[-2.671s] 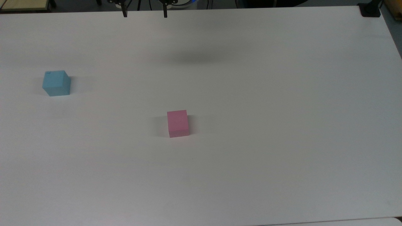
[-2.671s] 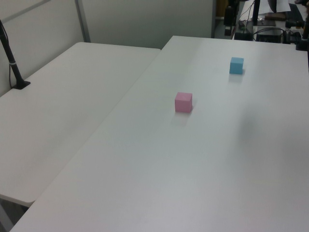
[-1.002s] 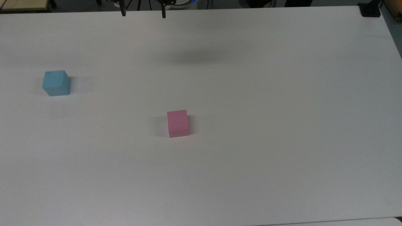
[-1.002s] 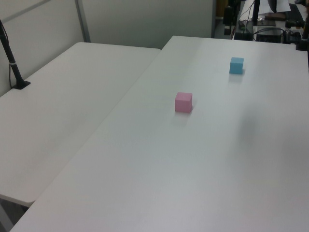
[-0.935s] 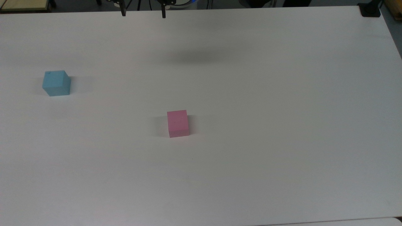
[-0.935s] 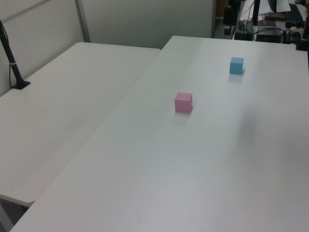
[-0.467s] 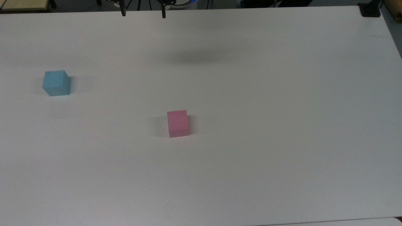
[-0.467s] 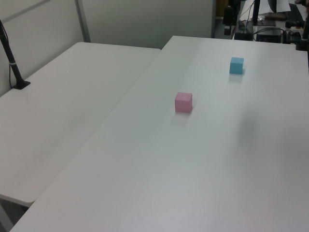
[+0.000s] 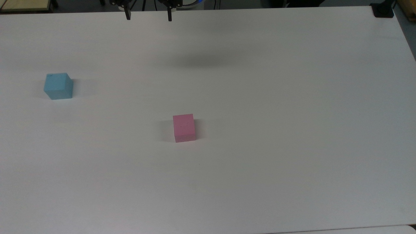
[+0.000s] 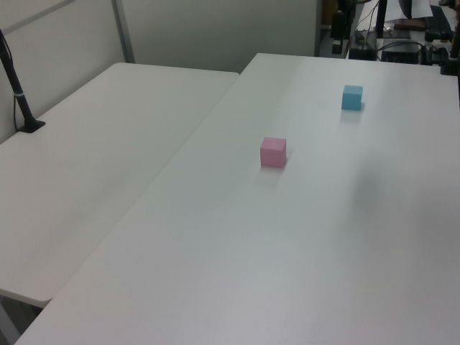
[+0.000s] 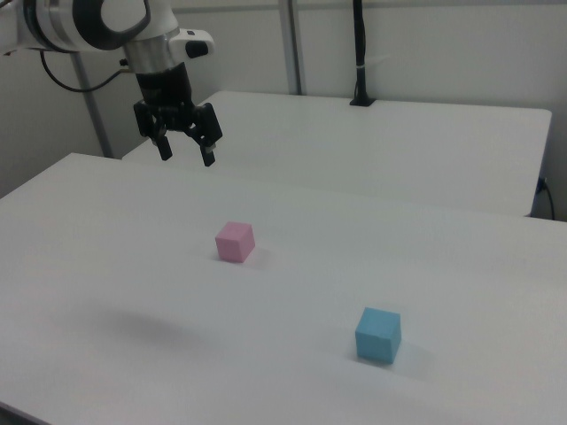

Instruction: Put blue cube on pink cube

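The small light blue matte cube rests on the white worktop at the 9 o'clock side of the top view, with a tiny dark notch mark at one top corner. The small pastel pink matte block rests near the centre of the top view, well apart from the blue cube, which lies toward 10 o'clock from it. In the left view the blue cube sits toward 2 o'clock from the pink block; in the right view the blue cube sits toward 4 o'clock from the pink block. Neither cube is touched by anything. The black two-finger pincer hangs in the air above the worktop at the 10 o'clock area of the right view, its fingers spread wide with nothing between them, pointing downward. In the top view the pincer appears at the 12 o'clock edge, and a soft shadow lies on the worktop below it in the frame. Compared with the earlier top views, both cubes occupy the same positions, and the fingertips reach very slightly further down into the frame than half a second ago, with the same wide spacing. A second white table stands beside the worktop at the left view's 9 o'clock side.
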Controlling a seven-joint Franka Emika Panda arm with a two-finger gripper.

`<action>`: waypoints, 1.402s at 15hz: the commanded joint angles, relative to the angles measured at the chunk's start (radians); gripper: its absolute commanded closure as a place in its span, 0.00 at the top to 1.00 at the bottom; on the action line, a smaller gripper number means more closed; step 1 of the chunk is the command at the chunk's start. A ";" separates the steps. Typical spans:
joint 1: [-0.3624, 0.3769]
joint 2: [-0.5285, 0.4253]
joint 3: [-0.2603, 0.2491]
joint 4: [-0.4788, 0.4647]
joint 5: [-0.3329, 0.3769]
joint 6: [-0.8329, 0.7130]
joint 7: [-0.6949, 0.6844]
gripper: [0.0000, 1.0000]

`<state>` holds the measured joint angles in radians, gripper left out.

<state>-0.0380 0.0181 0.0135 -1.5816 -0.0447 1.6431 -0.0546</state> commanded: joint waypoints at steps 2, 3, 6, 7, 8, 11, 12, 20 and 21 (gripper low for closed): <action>0.007 -0.007 -0.009 -0.011 -0.007 0.023 -0.040 1.00; 0.006 -0.007 -0.009 -0.011 -0.006 0.023 -0.045 1.00; 0.009 -0.007 -0.006 -0.009 -0.006 0.015 -0.034 1.00; 0.009 -0.006 -0.003 -0.009 -0.006 0.017 -0.036 1.00; 0.009 -0.006 -0.003 -0.009 -0.007 0.017 -0.039 1.00; 0.009 -0.006 -0.003 -0.011 -0.007 0.017 -0.047 1.00; 0.007 -0.006 -0.003 -0.011 -0.007 0.015 -0.050 1.00; 0.004 -0.006 -0.009 -0.014 -0.004 0.017 -0.076 1.00; 0.004 -0.006 -0.009 -0.014 -0.003 0.017 -0.076 1.00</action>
<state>-0.0386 0.0186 0.0138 -1.5823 -0.0447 1.6433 -0.1092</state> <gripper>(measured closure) 0.000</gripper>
